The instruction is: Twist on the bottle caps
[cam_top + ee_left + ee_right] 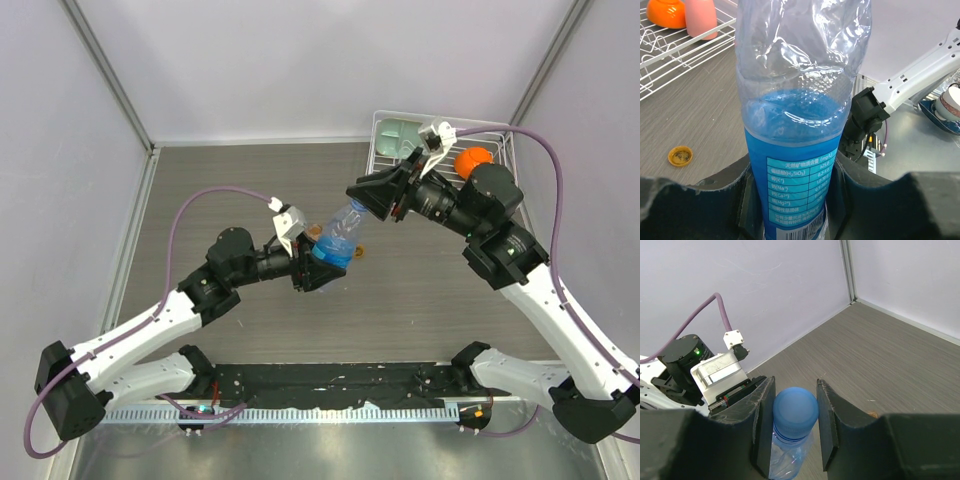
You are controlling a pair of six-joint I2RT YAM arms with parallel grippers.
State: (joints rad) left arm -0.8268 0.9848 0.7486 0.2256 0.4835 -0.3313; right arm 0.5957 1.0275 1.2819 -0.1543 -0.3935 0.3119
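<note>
Pale walls (pixel 300 60), grey wood-grain tabletop (pixel 425 312)

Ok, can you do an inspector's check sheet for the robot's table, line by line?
Surface: grey wood-grain table.
Job's things: clear bottle, part full of blue liquid, held tilted; blue cap on its neck; orange cap lying loose on the table; second bottle not clearly seen.
Clutter: wire rack in the far right corner, holding a pink cup and an orange bowl.
Hands: left hand shut on the bottle's lower part; right hand shut on the blue cap.
Cables: purple cable looping along each arm, clear of the bottle.
Surroundings: pale walls; a dark plate with bowls beyond the right arm.
</note>
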